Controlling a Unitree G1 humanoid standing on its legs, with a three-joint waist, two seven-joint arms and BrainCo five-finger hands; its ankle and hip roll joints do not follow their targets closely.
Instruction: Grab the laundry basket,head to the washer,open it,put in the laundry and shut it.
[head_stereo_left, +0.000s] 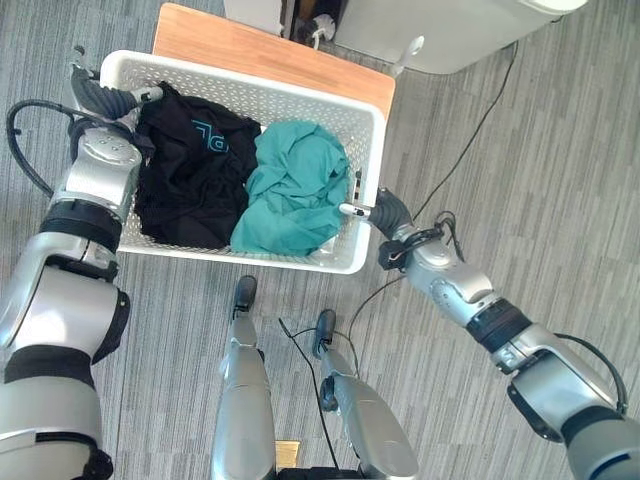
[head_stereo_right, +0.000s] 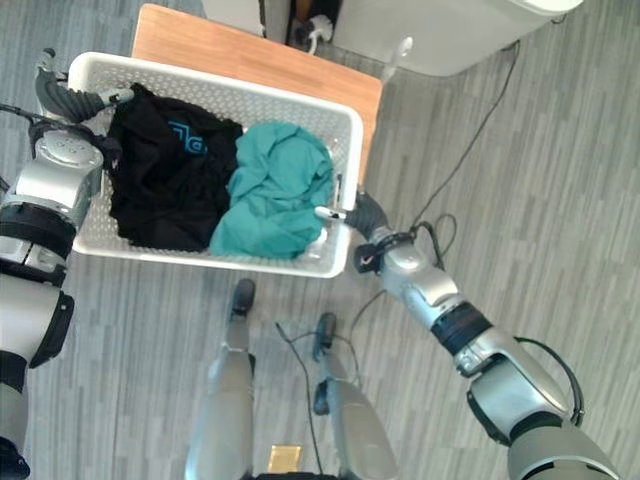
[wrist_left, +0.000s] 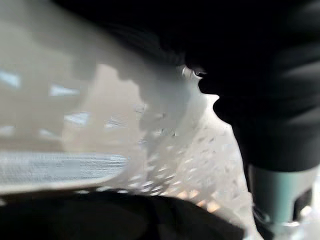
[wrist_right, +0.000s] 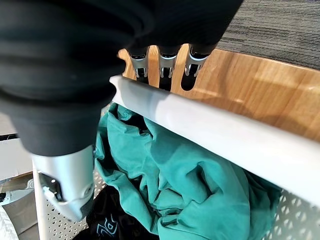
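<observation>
- A white perforated plastic laundry basket (head_stereo_left: 372, 190) sits over a low light-wood table (head_stereo_left: 270, 52), its far end above the tabletop and its near end out over grey striped carpet (head_stereo_left: 520, 180); whether it rests on the wood or is already lifted cannot be told.
- Inside lie a black garment with a teal print (head_stereo_left: 190, 175) on the robot's left and a crumpled teal garment (head_stereo_left: 295, 190) beside it, the two touching.
- The right hand (head_stereo_left: 385, 212) is at the basket's right rim; in the right wrist view its fingers (wrist_right: 165, 71) curl down over the outside of the white rim with the thumb inside above the teal cloth, so it straddles the rim, still open.
- The left hand (head_stereo_left: 100, 95) is at the basket's far left corner, by the black garment; its wrist view gives mostly dark cover against the white wall, and its fingers are open.
- The white washer (head_stereo_left: 440, 35) stands just beyond the table, its door (head_stereo_right: 450, 40) apparently shut.
- Judged step: grabbing the basket, the first of the task.
- The next move likely calls for a firm hold on both sides, then a level carry towards the washer so nothing tips out.
</observation>
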